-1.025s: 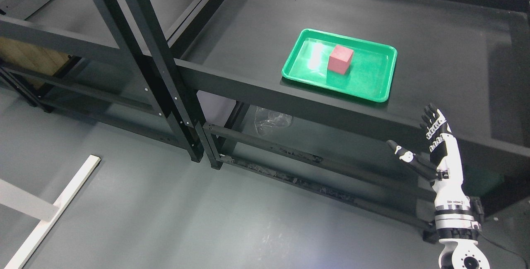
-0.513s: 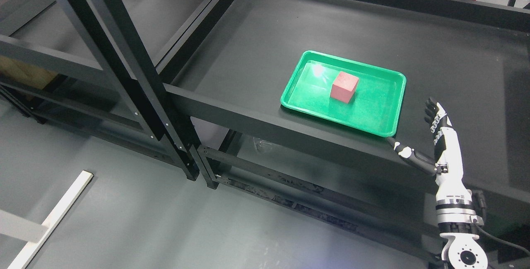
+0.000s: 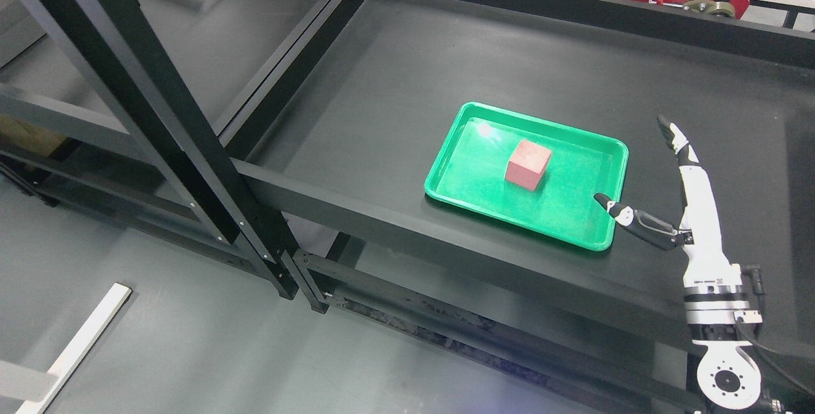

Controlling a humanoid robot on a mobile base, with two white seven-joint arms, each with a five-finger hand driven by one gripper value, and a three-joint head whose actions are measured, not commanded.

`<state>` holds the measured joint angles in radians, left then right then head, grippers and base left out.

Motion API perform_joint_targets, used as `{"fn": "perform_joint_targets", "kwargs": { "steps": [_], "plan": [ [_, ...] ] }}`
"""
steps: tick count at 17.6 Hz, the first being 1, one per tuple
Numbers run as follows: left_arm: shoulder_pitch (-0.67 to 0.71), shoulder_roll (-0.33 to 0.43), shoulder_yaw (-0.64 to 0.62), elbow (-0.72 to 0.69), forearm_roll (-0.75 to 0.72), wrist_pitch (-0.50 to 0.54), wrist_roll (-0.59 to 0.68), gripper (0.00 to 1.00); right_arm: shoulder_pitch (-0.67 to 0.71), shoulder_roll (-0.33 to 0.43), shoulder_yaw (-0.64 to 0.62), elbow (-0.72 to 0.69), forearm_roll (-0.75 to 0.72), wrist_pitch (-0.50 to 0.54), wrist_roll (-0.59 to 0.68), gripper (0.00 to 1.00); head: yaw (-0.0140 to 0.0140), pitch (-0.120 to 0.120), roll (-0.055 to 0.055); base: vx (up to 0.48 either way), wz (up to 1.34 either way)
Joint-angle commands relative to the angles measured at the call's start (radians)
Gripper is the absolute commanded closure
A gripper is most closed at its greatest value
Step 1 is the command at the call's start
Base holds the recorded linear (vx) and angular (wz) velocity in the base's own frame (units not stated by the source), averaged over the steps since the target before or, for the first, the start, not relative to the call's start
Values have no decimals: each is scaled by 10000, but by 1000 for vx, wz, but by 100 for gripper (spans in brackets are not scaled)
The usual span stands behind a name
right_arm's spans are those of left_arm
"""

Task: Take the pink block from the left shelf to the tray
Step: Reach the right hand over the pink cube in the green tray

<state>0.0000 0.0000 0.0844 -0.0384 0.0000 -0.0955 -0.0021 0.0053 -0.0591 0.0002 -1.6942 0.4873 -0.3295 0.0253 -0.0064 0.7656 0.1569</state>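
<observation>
while the pink block [image 3: 528, 162] sits in the green tray [image 3: 460, 139], the right hand [image 3: 684, 210] hangs open and empty beside it.

above tray [image 3: 446, 165]: open, I can pass | left of tray: black shelf posts [image 3: 159, 121] block | tray's right edge: my right hand [image 3: 684, 210]

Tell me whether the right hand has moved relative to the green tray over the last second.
Yes. The right hand has risen toward the green tray; its thumb tip now overlaps the tray's near right corner, fingers open.

Pink block [image 3: 528, 162] sits flat inside green tray [image 3: 468, 122].
</observation>
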Motion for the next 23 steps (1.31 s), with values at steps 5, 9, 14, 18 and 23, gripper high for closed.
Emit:
{"fn": "perform_joint_targets", "kwargs": {
  "steps": [5,9,14,18,23],
  "plan": [
    [-107,175,0,0,-15,19,5,0,-926,-545,1515,-86,8930,-448,54,0,0,0,0,126,-3],
    [-122,175,0,0,-15,19,5,0,-1019,-391,2114,236,8994,-692,115,0,0,0,0,95,0],
    [-107,175,0,0,-15,19,5,0,-1479,-421,2620,1095,9836,-1014,789,0,0,0,0,87,-7],
    [-107,175,0,0,-15,19,5,0,-1526,-146,2790,1418,10068,-1643,1952,0,0,0,0,105,-4],
    [-122,175,0,0,-15,19,5,0,-1510,-99,2790,1449,10083,-1920,2677,0,0,0,0,96,-9]
  ]
}}
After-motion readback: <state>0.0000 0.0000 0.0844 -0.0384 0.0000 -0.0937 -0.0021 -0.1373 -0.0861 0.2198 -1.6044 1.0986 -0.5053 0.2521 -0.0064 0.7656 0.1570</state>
